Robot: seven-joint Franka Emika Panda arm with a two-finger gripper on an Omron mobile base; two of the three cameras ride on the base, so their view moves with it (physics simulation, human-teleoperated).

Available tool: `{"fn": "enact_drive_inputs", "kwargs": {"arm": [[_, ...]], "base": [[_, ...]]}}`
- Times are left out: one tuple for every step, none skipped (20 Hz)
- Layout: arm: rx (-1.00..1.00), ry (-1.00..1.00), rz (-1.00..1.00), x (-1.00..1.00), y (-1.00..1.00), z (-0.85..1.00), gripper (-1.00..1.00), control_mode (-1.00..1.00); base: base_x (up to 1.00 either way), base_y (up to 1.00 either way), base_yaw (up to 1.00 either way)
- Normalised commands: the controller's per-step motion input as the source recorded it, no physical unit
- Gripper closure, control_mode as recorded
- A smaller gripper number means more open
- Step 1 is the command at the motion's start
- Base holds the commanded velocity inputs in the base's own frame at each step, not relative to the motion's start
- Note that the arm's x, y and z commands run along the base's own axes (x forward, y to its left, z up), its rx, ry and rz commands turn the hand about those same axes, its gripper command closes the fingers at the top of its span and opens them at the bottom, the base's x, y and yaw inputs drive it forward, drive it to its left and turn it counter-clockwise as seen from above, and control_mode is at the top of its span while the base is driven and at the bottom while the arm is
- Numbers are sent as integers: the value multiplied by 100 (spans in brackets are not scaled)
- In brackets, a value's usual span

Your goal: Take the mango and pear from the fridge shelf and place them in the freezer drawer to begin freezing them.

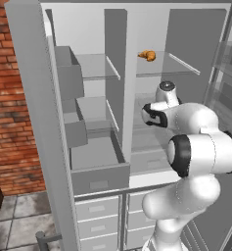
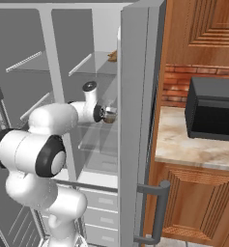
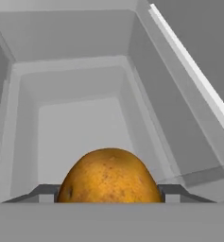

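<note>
Two dark fingertips [image 3: 42, 193] sit tight against either side of a golden-brown fruit [image 3: 108, 175]. So the gripper [image 3: 108, 194] is clenched on it. The skin is speckled and rounded, and I cannot tell from here whether this is the pear or the mango.

From behind, the white arm [image 1: 200, 152] bends up from the base and reaches into the right-hand column of the open fridge, with its hand at about the middle height. From the other side a small brownish lump shows at the gripper's tip [image 2: 108, 115], just past the edge of the open door [image 2: 137, 120].

Low in the left-hand column the freezer drawer [image 1: 99, 179] stands pulled out. It is a deep grey box with a small recess in its flat front, and the part of its floor I can see is bare. It is well apart from the held fruit, across the centre divider. Under it are rows of small white-fronted drawers [image 1: 95, 208].

Beyond the fruit, the hand's camera looks into a plain grey walled space, with a pale strip [image 3: 193, 71] running along its right side.

Higher and further back, a small orange-brown thing [image 1: 147, 55] lies on the fridge shelf [image 1: 159, 70] at the top of the right column. It is too small for me to name.

Off to the sides are a brick wall [image 1: 10, 98] and a black box [image 2: 215, 108] on a stone counter [image 2: 193, 142].
</note>
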Motion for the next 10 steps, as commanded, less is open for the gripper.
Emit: {"fn": "enact_drive_inputs", "kwargs": {"arm": [[0, 0, 0, -84, 23, 56, 100, -100], [0, 0, 0, -84, 26, 56, 100, -100], [0, 0, 0, -84, 42, 60, 100, -100], [0, 0, 0, -87, 44, 58, 100, -100], [0, 0, 0, -84, 46, 53, 100, -100], [0, 0, 0, -86, 51, 51, 100, -100], [0, 1, 0, -89, 60, 45, 100, -100], [0, 4, 0, -95, 61, 37, 100, -100], [0, 4, 0, -99, 59, 31, 100, -100], [0, 5, 0, -100, 64, 21, 100, -100]], "base": [[0, 0, 0], [0, 0, 0], [0, 0, 0], [0, 0, 0], [0, 0, 0], [0, 0, 0], [0, 0, 0], [0, 0, 0], [0, 0, 0], [0, 0, 0]]}}
